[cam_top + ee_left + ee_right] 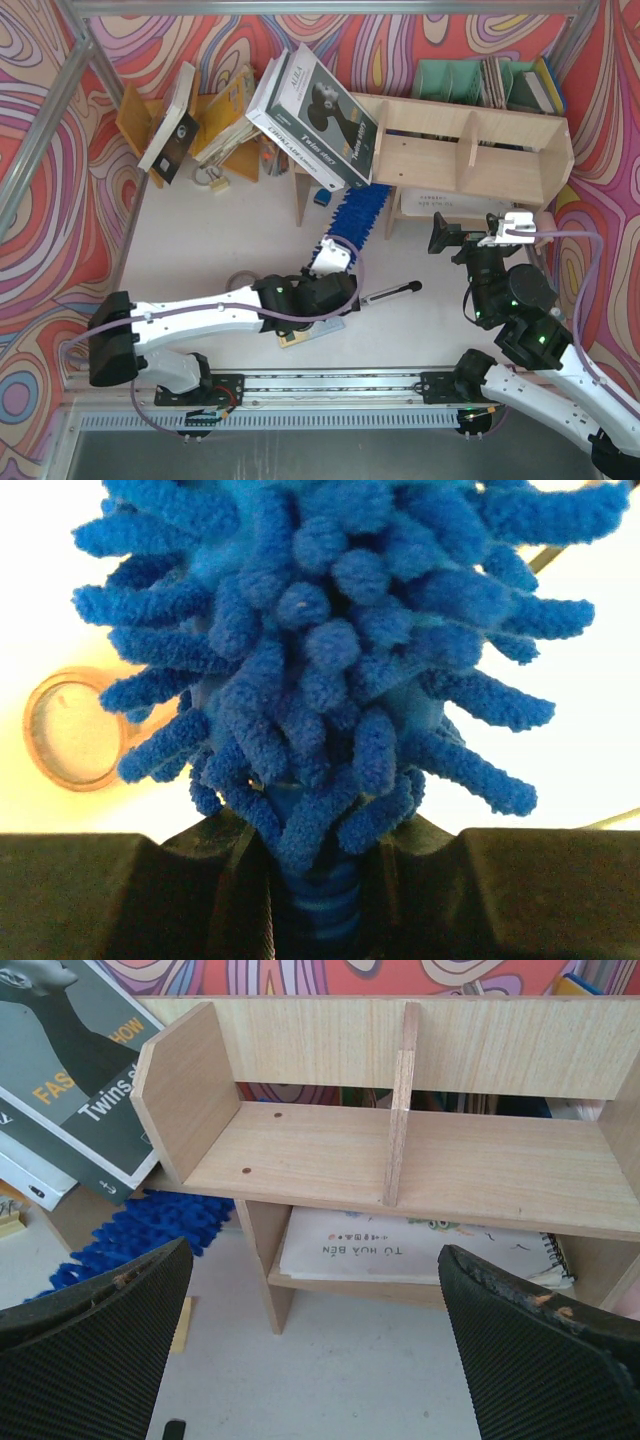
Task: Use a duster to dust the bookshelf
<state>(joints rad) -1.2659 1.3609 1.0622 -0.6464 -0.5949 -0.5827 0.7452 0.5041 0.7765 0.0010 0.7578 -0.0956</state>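
My left pincer (333, 258) was clamped tight on the duster (360, 212), at the ribbed blue neck just below the fluffy head; in the left wrist view the pincer (320, 885) had that neck wedged between its dark jaws, with the duster's (320, 660) blue fingers filling nearly everything above. The head ran away from me towards the left end of the bookshelf (470, 150), its far end lying under the corner of the big grey books (315, 110) that leaned on that end. It may have been brushing the wood of the lower tier there, but the books hid the spot from above.

My right pincer (478, 235) was spread wide and held nothing. It hovered in front of the bookshelf's right half. Between its black pads (100, 1335) I saw the bookshelf (400, 1150), its upper tier split by one upright divider, a white booklet (400, 1250) lying flat on the lower tier, and the duster (140, 1235) beyond the left leg.

A clear ring (70, 730) lay on the table to the left of the duster.
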